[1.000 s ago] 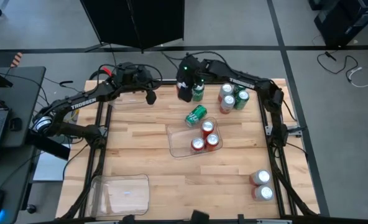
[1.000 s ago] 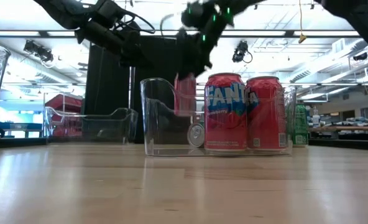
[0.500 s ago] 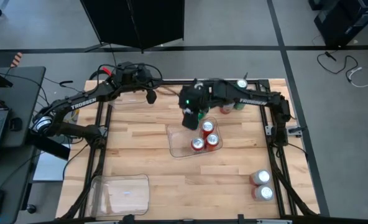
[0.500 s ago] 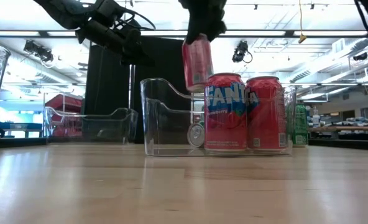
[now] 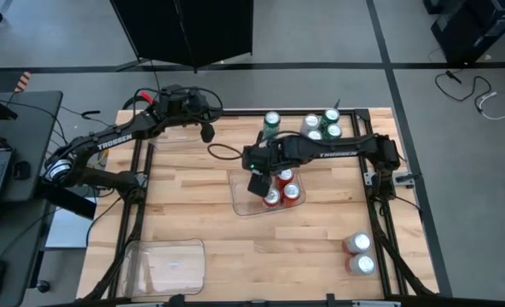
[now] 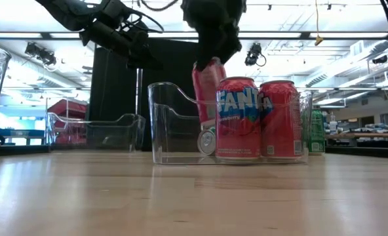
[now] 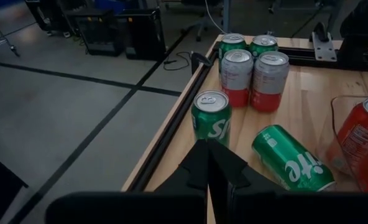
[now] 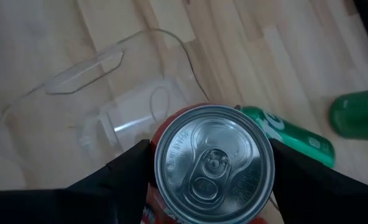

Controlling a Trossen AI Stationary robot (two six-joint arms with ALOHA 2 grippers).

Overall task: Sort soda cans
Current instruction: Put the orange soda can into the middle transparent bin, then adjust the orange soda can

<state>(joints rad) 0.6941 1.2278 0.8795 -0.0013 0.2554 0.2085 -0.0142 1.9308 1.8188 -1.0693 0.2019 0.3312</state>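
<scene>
Lowering the red can point(image 6: 208, 88) into the clear tray point(image 5: 240, 194) in the middle of the table is my job right now. My right gripper point(image 5: 258, 173) is holding that can tight, just above the tray. Nearest to me, at the right, two silver cans point(image 5: 360, 254) wait. Three red cans point(image 5: 282, 189) already stand in the tray, so I think I should go down slowly and straight, into the free spot, without bumping them. Farther away, green cans point(image 7: 232, 43) stand near the far edge, and one green can point(image 7: 288, 160) lies on its side. My left gripper point(image 7: 211, 167) is squeezed closed, holding nothing, waiting far left.
</scene>
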